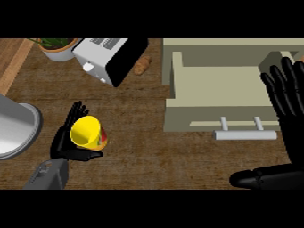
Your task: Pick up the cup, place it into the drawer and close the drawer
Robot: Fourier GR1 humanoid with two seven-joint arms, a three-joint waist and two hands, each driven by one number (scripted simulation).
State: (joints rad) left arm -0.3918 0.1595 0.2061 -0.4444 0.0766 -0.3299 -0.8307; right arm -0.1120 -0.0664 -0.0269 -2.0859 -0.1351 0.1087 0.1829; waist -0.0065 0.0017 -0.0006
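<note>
A yellow cup (pixel 86 132) with a red band low on its side sits on the wooden counter at the lower left. My left hand (pixel 69 133) is right beside it, its fingers straight along the cup's left side and its thumb reaching below the cup. The beige drawer (pixel 213 84) stands pulled open at the upper right, its inside bare, with a pale bar handle (pixel 245 132) on its front. My right hand (pixel 297 116) is open with its fingers up, beside the drawer's right edge.
A grey pot (pixel 6 127) lies at the left edge. A white and black toaster (pixel 108 58) stands at the back, with a potted plant (pixel 57 46) to its left and a small brown item (pixel 141 66) to its right.
</note>
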